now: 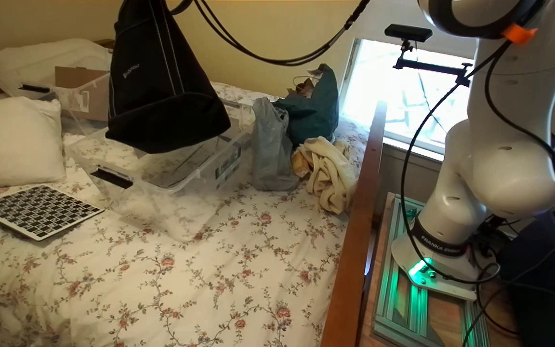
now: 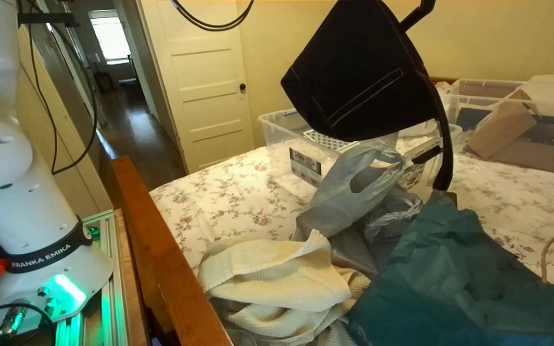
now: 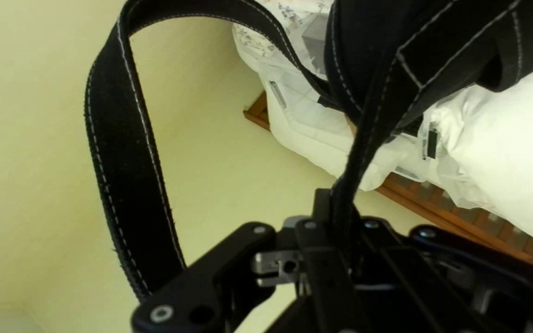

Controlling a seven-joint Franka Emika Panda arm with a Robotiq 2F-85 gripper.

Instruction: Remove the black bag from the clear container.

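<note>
The flower-patterned bed (image 1: 258, 270) is the biggest thing we see, and on it stands the clear container (image 1: 195, 188), our landmark. Over that container hangs the black bag (image 1: 162, 106), its base in mid-air in both exterior views, so we judge the lifting-out done or very nearly so. Left for us, it seems, is to carry the bag aside, lower it well apart from the container and release it. Just beside the container stands a grey plastic bag (image 1: 272, 149), and near the container lies a checkered board (image 1: 36, 212). In an exterior view a loose strap (image 2: 446, 149) of the black bag crosses our sight of the container; we cannot tell whether it touches, so it could snag on the way. Our tool (image 3: 338, 208), shown only in the wrist view, is clamped on the bag's handle (image 3: 366, 143).
</note>
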